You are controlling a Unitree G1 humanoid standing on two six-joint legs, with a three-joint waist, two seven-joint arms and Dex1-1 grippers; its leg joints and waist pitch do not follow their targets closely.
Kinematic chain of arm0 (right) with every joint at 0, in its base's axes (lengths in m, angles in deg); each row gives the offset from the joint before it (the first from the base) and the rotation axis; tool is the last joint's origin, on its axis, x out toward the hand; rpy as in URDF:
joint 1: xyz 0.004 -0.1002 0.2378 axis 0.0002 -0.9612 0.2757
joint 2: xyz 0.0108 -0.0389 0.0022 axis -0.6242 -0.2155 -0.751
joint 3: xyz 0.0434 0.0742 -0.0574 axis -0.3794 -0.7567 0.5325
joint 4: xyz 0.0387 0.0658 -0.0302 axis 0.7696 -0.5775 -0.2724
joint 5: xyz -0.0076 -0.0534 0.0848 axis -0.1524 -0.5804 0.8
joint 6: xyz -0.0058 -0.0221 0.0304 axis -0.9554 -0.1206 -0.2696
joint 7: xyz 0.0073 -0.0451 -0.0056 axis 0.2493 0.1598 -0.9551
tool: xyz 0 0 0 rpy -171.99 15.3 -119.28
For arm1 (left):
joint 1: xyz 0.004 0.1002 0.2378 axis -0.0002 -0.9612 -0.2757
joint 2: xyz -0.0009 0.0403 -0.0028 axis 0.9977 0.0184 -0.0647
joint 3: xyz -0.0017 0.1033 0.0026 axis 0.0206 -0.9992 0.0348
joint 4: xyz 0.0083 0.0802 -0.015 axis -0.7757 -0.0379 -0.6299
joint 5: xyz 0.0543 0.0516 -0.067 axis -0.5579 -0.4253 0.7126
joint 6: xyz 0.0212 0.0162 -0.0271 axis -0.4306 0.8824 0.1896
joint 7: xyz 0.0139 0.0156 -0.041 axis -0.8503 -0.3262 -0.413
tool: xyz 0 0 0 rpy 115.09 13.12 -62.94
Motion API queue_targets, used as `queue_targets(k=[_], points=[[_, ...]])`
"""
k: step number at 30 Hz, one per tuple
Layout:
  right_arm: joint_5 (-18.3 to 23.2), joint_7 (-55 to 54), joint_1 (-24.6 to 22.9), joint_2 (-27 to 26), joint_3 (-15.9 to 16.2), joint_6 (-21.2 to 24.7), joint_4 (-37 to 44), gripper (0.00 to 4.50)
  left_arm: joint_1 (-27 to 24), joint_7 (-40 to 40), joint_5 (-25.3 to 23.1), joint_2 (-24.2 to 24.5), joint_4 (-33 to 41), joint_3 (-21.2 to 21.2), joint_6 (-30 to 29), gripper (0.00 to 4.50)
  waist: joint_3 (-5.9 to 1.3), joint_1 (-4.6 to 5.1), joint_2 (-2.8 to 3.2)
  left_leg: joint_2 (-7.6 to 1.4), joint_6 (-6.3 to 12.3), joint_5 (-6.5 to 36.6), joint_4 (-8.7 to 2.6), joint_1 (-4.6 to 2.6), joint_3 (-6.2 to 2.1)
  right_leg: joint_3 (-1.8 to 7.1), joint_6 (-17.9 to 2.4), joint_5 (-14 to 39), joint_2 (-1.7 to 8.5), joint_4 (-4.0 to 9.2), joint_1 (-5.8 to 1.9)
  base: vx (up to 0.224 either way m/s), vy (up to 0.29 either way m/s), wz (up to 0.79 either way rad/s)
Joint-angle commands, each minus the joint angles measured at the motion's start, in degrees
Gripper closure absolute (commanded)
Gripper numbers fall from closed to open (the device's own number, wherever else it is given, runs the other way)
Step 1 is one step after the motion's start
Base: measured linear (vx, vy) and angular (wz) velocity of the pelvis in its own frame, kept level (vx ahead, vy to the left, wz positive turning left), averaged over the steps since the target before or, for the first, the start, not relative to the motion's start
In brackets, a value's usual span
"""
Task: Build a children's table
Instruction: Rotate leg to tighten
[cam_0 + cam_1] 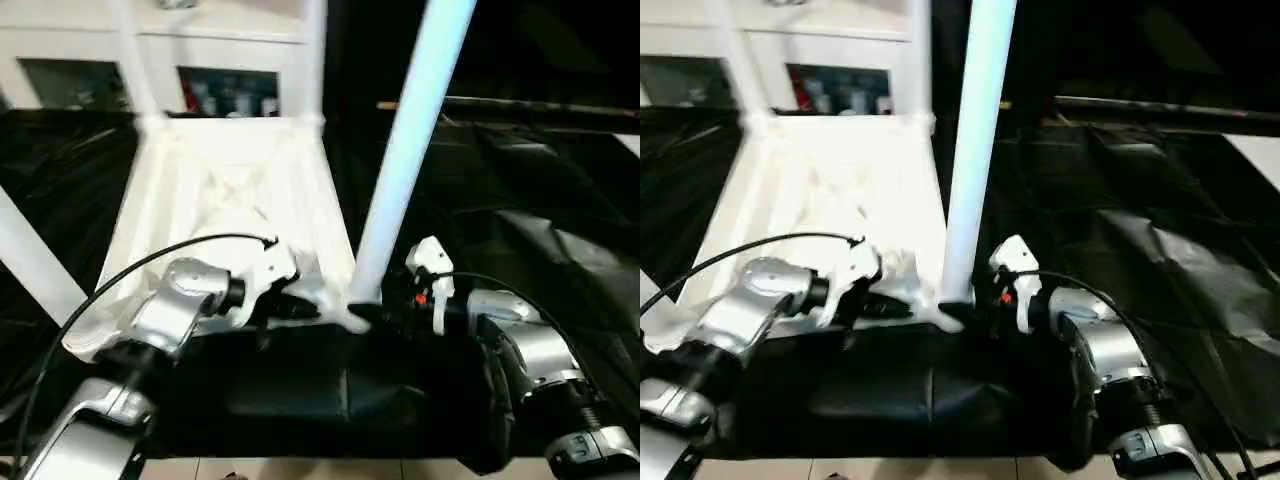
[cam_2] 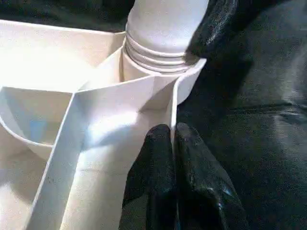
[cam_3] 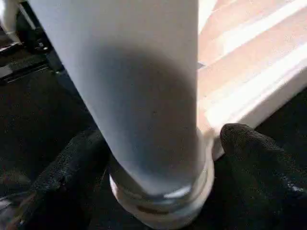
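Upright leg point(image 1: 405, 160) seated in tabletop point(image 1: 225, 180) corner socket, between spread right tool point(image 3: 153, 158) fingers; left tool point(image 2: 173, 143) pinching rim at nine o'clock.

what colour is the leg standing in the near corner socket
White, like the tabletop; the leg shows best in the right eye view.

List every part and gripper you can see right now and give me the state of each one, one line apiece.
Tabletop: upside down on the black-draped table, ribbed underside up.
Near right leg: upright in its corner socket, threads still showing.
Other legs: standing in their corners.
Left gripper: shut on the tabletop's rim.
Right gripper: fingers either side of the leg's base, gaps visible.
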State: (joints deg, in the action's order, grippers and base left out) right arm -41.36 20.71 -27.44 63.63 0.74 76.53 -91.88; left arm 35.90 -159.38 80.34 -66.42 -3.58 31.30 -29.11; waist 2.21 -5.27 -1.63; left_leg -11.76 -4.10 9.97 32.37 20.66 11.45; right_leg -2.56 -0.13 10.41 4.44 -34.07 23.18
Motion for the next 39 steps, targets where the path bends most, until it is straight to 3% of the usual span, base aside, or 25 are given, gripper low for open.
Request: queue_targets(k=[1, 7, 18, 21, 23, 25, 28, 31, 39], points=[[0.55, 1.92, 0.06, 1.03, 0.50, 0.06, 1.09, 0.60, -1.21, -2.14, 3.15, -0.54, 1.14, -0.22, -0.75, 4.50, -3.15, -0.11, -0.43, -1.65, 3.23, 9.74, -3.09, -0.54, -0.44, 1.91, -13.83, 5.89, 3.18, 2.86, -2.71, 0.000, 0.000, 0.00], [-0.33, 2.98, 0.15, 0.53, 1.42, -0.76, 0.01, 0.87, -1.72, -1.65, 2.82, -0.41, 2.21, 0.02, -1.44, 4.50, -3.02, 0.00, -0.47, -1.64, 2.05, 11.51, -3.24, -0.64, -0.58, 2.04, -11.96, 11.25, 3.40, 3.41, -2.58, 0.000, 0.000, 0.00], [-0.14, 2.80, -0.34, 0.25, 1.58, -0.95, 0.09, 1.67, -2.01, -1.62, 2.92, -0.28, 3.18, -0.05, -2.34, 4.50, -3.20, -0.03, -0.42, -1.51, 2.71, 9.57, -3.00, -0.59, -0.50, 1.97, -13.03, 7.12, 3.17, 2.97, -2.75, 0.000, 0.000, 0.00], [-2.54, -9.62, -0.27, -3.33, -1.76, -3.65, -4.35, 1.74, -0.71, 4.85, 0.65, -3.12, -0.08, 0.28, -1.97, 4.50, -3.10, 0.13, -0.41, -1.46, 2.13, 10.19, -3.06, -0.55, -0.53, 2.02, -12.73, 8.49, 3.28, 3.16, -2.56, 0.000, 0.000, 0.00], [-2.94, -13.24, -0.03, -4.61, -2.69, -3.88, -5.93, 1.75, 0.10, 7.62, -0.36, -4.36, -1.89, 0.36, -1.28, 4.50, -2.81, 0.48, -0.68, -1.29, 0.44, 13.23, -3.33, -0.61, -0.75, 2.02, -10.64, 15.97, 3.48, 3.94, -2.53, 0.000, 0.000, 0.00], [-3.10, -20.29, 0.21, -7.51, -4.50, -2.96, -7.46, 1.76, 2.16, 13.02, -2.30, -7.04, -5.85, 0.16, -0.34, 4.50, -2.61, 0.71, -0.63, -1.21, -0.10, 15.73, -3.45, -0.98, -0.83, 2.10, -8.81, 21.01, 3.36, 4.60, -2.07, 0.000, 0.000, 0.00], [-3.50, -29.98, 0.99, -11.40, -6.60, -1.09, -8.88, 1.76, 5.08, 19.46, -3.98, -10.76, -10.66, 0.02, -0.83, 4.50, -2.63, 0.73, -0.62, -1.13, -0.61, 16.51, -3.57, -1.10, -0.96, 2.09, -7.30, 23.97, 3.41, 5.01, -1.92, 0.000, 0.000, 0.00], [-5.46, -37.73, 2.00, -15.00, -6.72, -0.96, -10.48, 1.76, 7.97, 26.12, -5.45, -14.84, -15.10, -0.12, -1.52, 4.50, -2.64, 0.74, -0.25, -1.11, -1.27, 16.88, -3.68, -1.16, -1.14, 2.07, -6.75, 24.46, 3.36, 5.06, -1.80, 0.000, 0.000, 0.00], [-7.91, -40.25, 2.81, -18.04, -4.65, -4.77, -11.35, 1.76, 10.25, 29.11, -6.83, -17.73, -19.50, -0.37, -0.04, 4.50, -2.89, 0.41, -0.58, -1.01, 0.10, 16.09, -3.64, -0.78, -1.01, 2.13, -7.50, 18.75, 3.29, 4.77, -2.18, 0.000, 0.000, 0.00]])
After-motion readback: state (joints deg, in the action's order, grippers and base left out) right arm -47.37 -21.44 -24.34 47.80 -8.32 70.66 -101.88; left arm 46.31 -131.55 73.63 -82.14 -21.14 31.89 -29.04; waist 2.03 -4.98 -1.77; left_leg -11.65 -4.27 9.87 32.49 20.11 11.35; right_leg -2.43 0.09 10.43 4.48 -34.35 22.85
